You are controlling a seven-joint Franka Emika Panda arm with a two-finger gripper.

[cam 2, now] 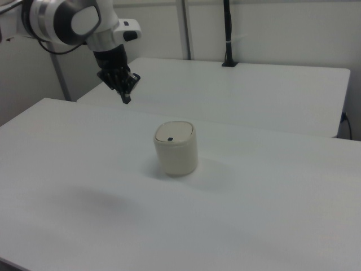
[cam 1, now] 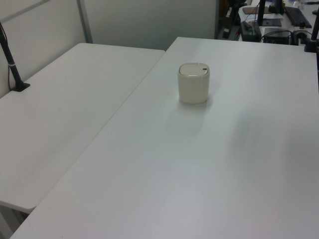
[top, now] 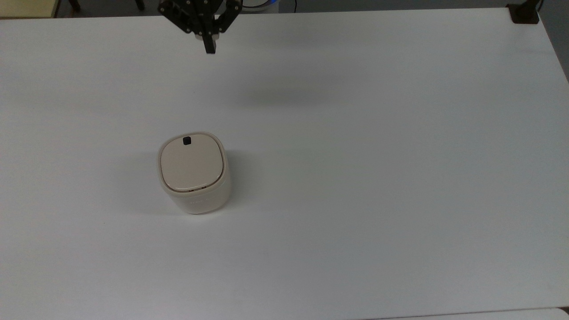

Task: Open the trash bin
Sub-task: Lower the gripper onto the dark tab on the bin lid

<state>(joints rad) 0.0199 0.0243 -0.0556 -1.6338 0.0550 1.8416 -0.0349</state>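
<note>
One trash bin (top: pixel 194 172) stands upright on the white worktop (top: pixel 378 178), left of centre in the top view, beige lid (top: pixel 191 163) flat and shut w/ its small black button (top: pixel 186 141) at the lid's 12 o'clock edge. The end effector (top: pixel 210 48) hangs in the air at approx. 12 o'clock from the bin in the top view, well apart from it, fingers pressed together w/ nothing between them; in the right view it (cam 2: pixel 126 98) sits at approx. 10 o'clock from the bin (cam 2: pixel 176 148), tip pointing down at the worktop.
</note>
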